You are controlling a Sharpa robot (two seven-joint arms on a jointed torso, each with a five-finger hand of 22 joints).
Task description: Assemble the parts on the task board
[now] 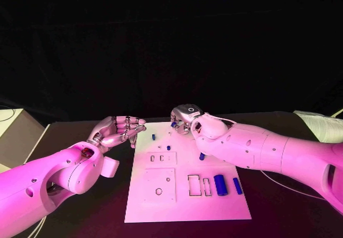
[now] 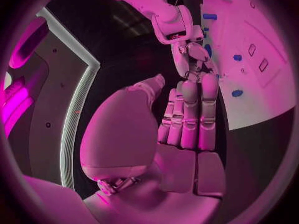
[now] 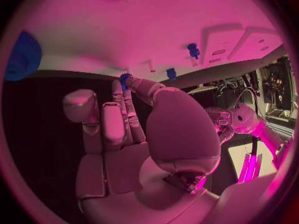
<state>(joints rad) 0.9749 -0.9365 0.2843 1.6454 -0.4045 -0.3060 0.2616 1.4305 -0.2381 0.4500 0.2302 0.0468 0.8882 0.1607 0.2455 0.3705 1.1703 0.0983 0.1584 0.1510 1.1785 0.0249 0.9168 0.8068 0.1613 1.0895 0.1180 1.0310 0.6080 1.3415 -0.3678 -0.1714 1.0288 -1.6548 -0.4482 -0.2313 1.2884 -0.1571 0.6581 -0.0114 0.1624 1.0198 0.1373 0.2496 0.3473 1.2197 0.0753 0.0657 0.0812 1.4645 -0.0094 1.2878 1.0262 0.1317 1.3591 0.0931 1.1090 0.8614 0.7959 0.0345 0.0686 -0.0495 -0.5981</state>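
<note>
Here, left hand (image 1: 118,131) empty, fingers straight, right hand (image 1: 184,119) fingertips at a blue part (image 3: 125,78)

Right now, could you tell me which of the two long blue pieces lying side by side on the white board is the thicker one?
The left one, next to the slot cutouts, is thicker; the piece nearer the board's right edge is slimmer.

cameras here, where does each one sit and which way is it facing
Head view: on the robot's head, looking down at the task board; both arms, left hand, right hand.
Left wrist view: behind the left hand, facing the board's edge and the right hand.
Right wrist view: behind the right hand, its fingers toward the board.
All three share the board and small blue parts.
</note>
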